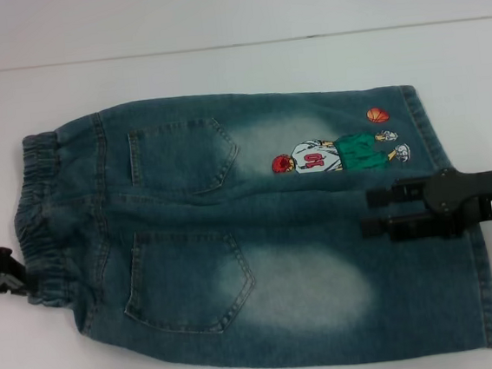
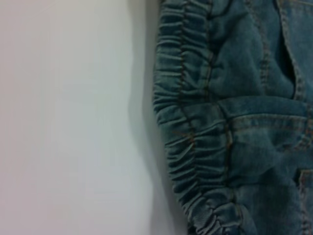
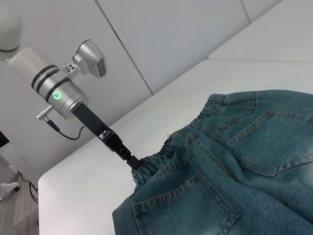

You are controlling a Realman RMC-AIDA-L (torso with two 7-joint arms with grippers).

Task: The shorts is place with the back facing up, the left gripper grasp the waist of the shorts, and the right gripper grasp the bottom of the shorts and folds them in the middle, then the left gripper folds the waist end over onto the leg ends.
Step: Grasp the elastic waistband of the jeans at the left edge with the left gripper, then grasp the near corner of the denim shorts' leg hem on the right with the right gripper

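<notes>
The blue denim shorts (image 1: pixel 251 236) lie flat on the white table, back pockets up. The elastic waist (image 1: pixel 35 213) is on the left and the leg ends (image 1: pixel 469 241) on the right. My left gripper (image 1: pixel 20 283) is at the near corner of the waist; in the right wrist view the left gripper (image 3: pixel 134 164) looks shut on the bunched waistband (image 3: pixel 161 154). The left wrist view shows the gathered waist (image 2: pixel 195 147), part of a back pocket and the white table beside it. My right gripper (image 1: pixel 372 211) hovers over the leg end near the embroidered figure (image 1: pixel 339 154), open, fingers pointing toward the waist.
The white table (image 1: pixel 218 74) extends beyond the shorts on the far side and to the left (image 2: pixel 63 122). The table's far edge and a white panelled wall (image 3: pixel 161 29) lie behind it. The near leg hem reaches close to the table's front edge.
</notes>
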